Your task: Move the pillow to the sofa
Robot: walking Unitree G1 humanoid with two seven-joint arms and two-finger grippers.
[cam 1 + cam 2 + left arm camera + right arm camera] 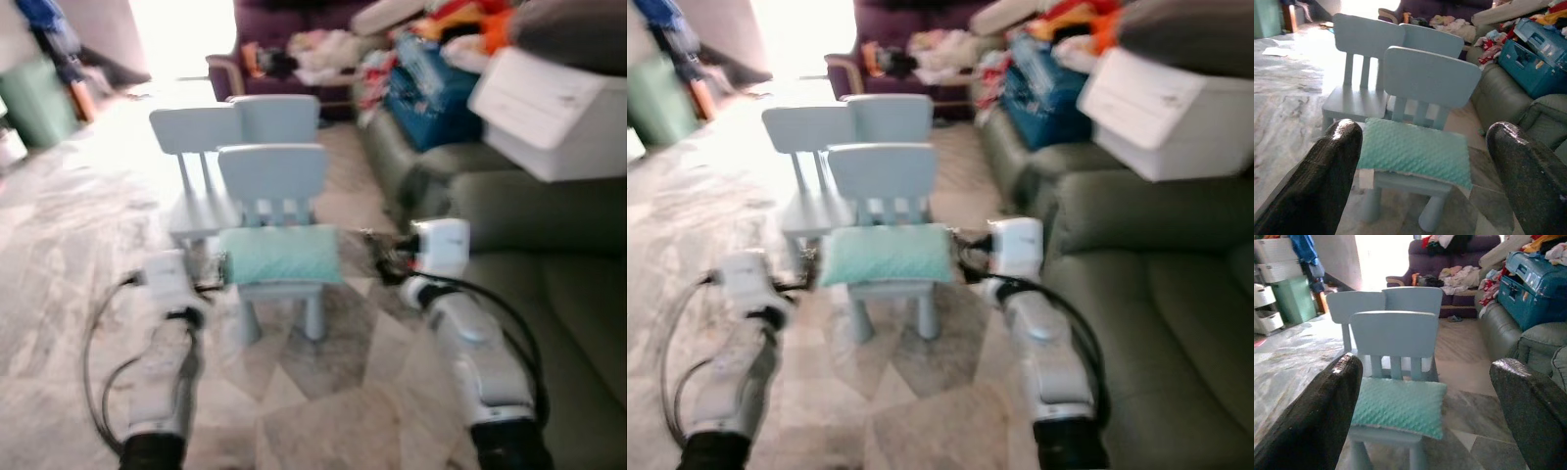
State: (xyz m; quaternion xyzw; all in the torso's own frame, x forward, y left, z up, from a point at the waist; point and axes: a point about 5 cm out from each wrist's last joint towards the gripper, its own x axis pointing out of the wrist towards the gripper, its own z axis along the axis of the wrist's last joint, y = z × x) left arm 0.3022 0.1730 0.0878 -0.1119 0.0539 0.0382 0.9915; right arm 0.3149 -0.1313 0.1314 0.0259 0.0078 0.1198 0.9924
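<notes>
Both jaws gape, released, flanking the pillow [281,255] on the small chair [273,186]. A one-sided squeeze could slide it off.

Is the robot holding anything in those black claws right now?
No, nothing is held. Both sets of jaws are open, the left gripper and right gripper short of the pillow on the chair.

Grey-veined marble floor tiles [59,245] run toward the upper left, where strong daylight washes out the far floor. Three pale blue plastic child chairs [274,196] stand mid-frame. A dark purple couch [1459,254] heaped with clothes lines the top, with a green storage cabinet [1295,296] at upper left.
</notes>
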